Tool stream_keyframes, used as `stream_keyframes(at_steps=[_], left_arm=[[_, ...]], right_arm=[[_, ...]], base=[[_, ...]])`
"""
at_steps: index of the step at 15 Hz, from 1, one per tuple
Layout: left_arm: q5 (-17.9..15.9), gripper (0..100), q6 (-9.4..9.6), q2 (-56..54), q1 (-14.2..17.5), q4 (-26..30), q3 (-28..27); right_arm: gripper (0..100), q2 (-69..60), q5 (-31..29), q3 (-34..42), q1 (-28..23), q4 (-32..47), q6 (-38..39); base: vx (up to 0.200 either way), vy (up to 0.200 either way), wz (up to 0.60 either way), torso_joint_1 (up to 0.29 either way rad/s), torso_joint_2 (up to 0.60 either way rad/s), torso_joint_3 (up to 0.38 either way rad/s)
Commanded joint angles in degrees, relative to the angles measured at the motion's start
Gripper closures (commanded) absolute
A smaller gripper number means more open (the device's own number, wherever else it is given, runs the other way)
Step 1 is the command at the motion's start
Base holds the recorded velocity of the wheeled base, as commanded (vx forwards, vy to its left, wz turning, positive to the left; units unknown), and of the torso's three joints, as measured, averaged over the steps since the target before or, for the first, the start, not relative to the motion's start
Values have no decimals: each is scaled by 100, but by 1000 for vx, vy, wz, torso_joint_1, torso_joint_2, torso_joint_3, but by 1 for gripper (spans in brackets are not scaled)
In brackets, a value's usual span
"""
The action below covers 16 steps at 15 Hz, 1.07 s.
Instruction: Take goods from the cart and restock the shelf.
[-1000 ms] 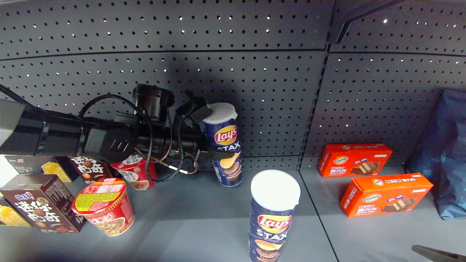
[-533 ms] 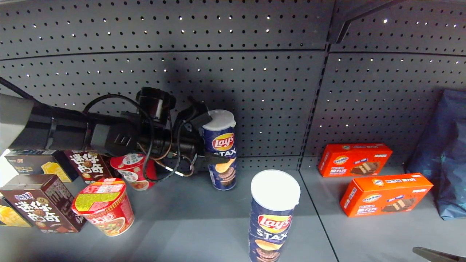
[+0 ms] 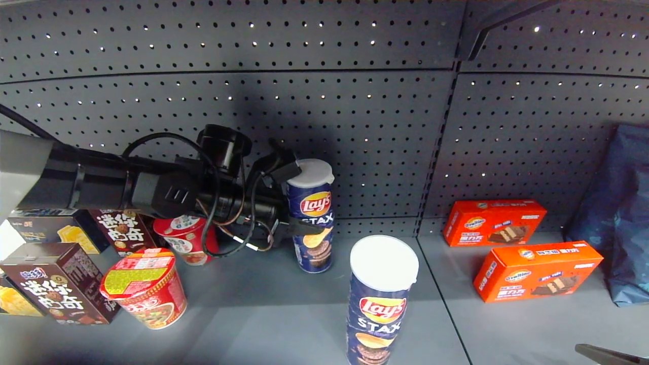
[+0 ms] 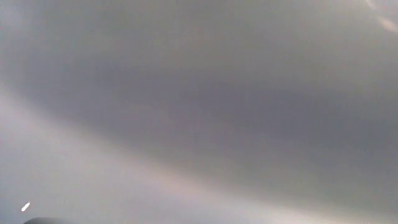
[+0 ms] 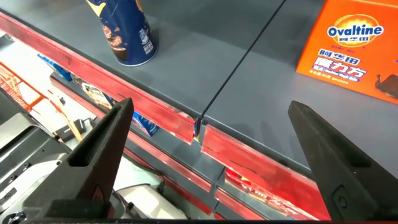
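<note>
**Currently: L claw clamped on chip can at rear of shelf**

1. L claw (image 3: 304, 224): fingers closed around the mid-body of the chip can (image 3: 314, 202), one finger crossing the front of the label. Arm comes in from the robot's left, approx. level with the shelf (image 3: 263, 314).
2. Chip can: upright, white lid on top, near the pegboard back panel (image 3: 355, 126). Base sits at shelf level; contact w/ the deck cannot be confirmed.
3. Second chip can (image 3: 381, 299): upright, nearer the front edge, to the right of the held can and apart from it. Also seen in the right wrist view (image 5: 124, 31).
4. R claw (image 5: 217, 162): jaws wide apart, nothing between them, positioned in front of the red edge strip (image 5: 168, 118) of the shelf.
5. Other stock:
   - Two orange boxes (image 3: 494, 221) (image 3: 537, 270), right bay, lying flat, one behind the other.
   - Blue bag (image 3: 626, 213), far right.
   - Two red noodle cups (image 3: 144, 294) (image 3: 186, 238) and brown boxes (image 3: 56, 289), left side, under and in front of the L arm.
</note>
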Motion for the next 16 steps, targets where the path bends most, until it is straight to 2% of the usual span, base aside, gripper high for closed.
stream_keyframes(at_steps=[1, 12, 13, 16], left_arm=[[-3, 100, -13, -14, -80, 4, 7], [6, 100, -13, 434, -212, -66, -2], [15, 0, -13, 434, -221, -66, -11], [50, 0, -21, 390, -221, -66, 16]], right_arm=[[0, 9, 4, -2, 5, -3, 0], [0, -17, -5, 51, 5, -3, 97], [0, -17, -5, 51, 5, -3, 97], [0, 36, 4, 51, 22, 14, 97]], base=[[0, 0, 0, 0, 0, 0], [0, 0, 0, 0, 0, 0], [0, 0, 0, 0, 0, 0], [0, 0, 0, 0, 0, 0]])
